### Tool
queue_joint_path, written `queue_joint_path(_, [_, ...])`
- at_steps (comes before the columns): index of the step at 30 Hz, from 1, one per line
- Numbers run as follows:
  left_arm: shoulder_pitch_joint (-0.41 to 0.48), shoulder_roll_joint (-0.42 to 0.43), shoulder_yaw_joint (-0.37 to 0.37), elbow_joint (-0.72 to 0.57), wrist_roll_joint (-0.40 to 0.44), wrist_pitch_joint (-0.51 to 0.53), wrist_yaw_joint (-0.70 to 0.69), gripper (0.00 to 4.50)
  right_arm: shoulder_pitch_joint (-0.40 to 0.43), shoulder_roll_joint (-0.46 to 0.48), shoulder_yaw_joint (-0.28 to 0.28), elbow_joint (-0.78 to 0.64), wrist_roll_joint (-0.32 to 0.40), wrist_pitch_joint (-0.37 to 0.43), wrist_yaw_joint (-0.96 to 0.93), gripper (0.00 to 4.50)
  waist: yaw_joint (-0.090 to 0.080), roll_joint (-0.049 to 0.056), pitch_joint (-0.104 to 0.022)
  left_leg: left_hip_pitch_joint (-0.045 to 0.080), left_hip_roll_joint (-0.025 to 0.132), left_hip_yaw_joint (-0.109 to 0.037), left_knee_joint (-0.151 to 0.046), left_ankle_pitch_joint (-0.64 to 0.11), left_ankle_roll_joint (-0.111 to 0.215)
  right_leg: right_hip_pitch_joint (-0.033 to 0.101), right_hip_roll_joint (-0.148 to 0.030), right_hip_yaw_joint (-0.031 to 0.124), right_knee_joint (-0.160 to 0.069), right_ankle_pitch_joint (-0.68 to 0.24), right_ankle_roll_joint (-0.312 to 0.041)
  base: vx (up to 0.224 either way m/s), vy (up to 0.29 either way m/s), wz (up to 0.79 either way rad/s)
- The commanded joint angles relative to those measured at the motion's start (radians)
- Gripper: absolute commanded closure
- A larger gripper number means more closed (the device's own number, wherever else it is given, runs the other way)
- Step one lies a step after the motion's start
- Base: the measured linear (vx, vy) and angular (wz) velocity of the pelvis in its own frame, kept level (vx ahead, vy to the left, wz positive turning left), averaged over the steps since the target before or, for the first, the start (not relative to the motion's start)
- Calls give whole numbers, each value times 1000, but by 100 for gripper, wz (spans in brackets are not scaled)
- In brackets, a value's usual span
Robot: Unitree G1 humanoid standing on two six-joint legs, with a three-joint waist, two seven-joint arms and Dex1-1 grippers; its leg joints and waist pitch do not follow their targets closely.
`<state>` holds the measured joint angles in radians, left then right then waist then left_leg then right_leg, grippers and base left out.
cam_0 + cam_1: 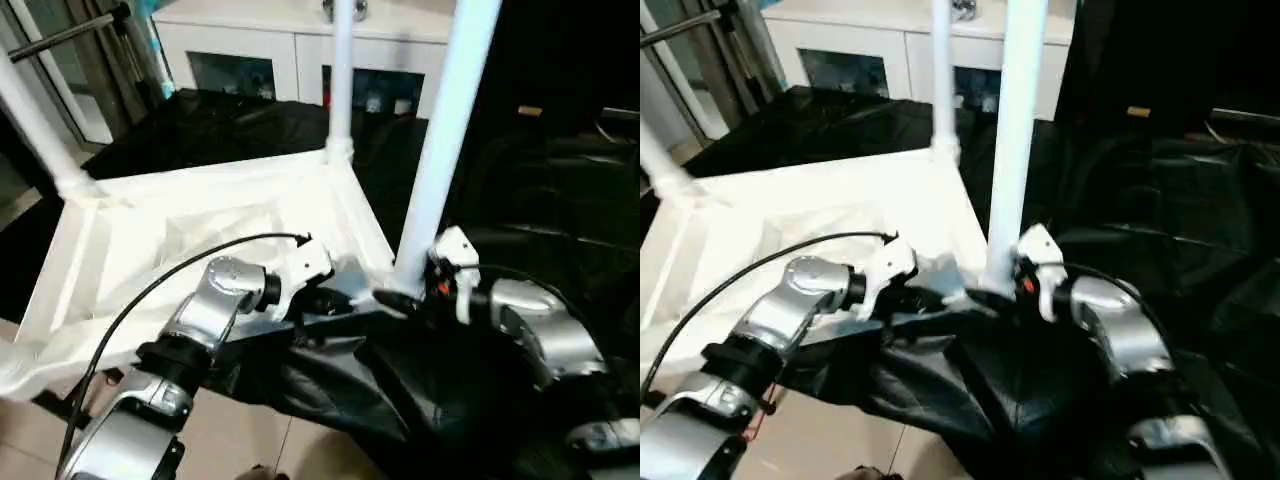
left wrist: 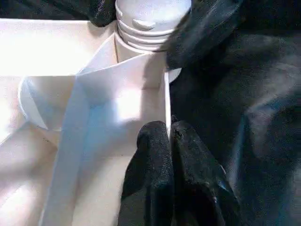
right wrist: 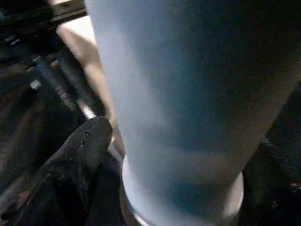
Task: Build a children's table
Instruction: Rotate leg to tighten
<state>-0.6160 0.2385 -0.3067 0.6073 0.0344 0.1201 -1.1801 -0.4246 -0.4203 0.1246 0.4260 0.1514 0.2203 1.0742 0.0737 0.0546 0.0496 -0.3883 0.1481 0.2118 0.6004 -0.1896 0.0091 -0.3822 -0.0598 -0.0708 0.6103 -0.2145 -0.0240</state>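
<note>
The white tabletop (image 1: pixel 180 230) lies underside up on the black-draped work table, with three white legs standing in its corner sockets: one at the left (image 1: pixel 35 125), one at the back (image 1: pixel 342 80) and one at the near right (image 1: pixel 440 160). My left gripper (image 1: pixel 335 300) is shut on the tabletop's thin rim wall (image 2: pixel 167 103) just beside the near right socket. My right gripper (image 1: pixel 400 298) is open at the foot of the near right leg (image 3: pixel 188 94), with a black finger (image 3: pixel 80 165) on either side of its base. That leg's ribbed end (image 2: pixel 146 23) sits in the socket.
A white cabinet (image 1: pixel 300 40) stands behind the work table. Rumpled black cloth (image 1: pixel 560 200) covers the right side and hangs off the near edge (image 1: pixel 340 390). A black cable (image 1: pixel 150 290) loops over my left forearm. Tiled floor (image 1: pixel 250 440) shows below.
</note>
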Motion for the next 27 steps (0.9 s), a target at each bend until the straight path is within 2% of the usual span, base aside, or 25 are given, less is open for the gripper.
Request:
queue_joint_path(1, [-4,-6,-37,-37,-15,-23,-62,450,16,2,57,-43,7,25,64,60,1,-10,-60,24,105,-53,-68,-176,81,39,-114,61,-79,-142,-236,0,0,0])
queue_joint_path(5, [7,12,-47,-65,-30,-7,-112,450,29,-7,66,-66,6,42,85,60,6,-12,-60,25,105,-53,-68,-175,73,38,-117,63,-79,-147,-235,0,0,0])
queue_joint_path(13, [24,17,-53,-90,-41,15,-137,450,47,-2,72,-98,28,77,91,131,10,-11,-60,27,105,-53,-69,-176,60,36,-116,63,-80,-160,-231,0,0,0])
queue_joint_path(16, [32,14,-49,-95,-40,21,-134,450,58,6,67,-104,36,86,91,141,12,-12,-61,27,105,-53,-68,-168,63,36,-116,63,-78,-148,-232,0,0,0])
queue_joint_path(18, [36,7,-47,-94,-39,32,-117,450,71,15,68,-106,37,91,82,163,12,-13,-61,26,105,-53,-68,-166,65,36,-116,62,-78,-149,-230,0,0,0])
queue_joint_path(22, [36,-4,-43,-94,-41,53,-96,450,88,22,77,-117,41,104,81,177,12,-14,-58,28,105,-53,-70,-179,58,35,-116,63,-81,-182,-223,0,0,0])
queue_joint_path(24, [19,-35,-27,-63,-24,56,-16,450,81,59,69,-75,2,74,-21,178,11,-15,-57,29,106,-55,-72,-193,49,34,-118,64,-85,-208,-219,0,0,0])
queue_joint_path(27, [-2,-75,-4,-24,-11,58,77,450,49,122,34,16,-50,34,-205,179,-1,-15,-50,34,100,-58,-75,-248,10,26,-122,65,-99,-312,-206,0,0,0])
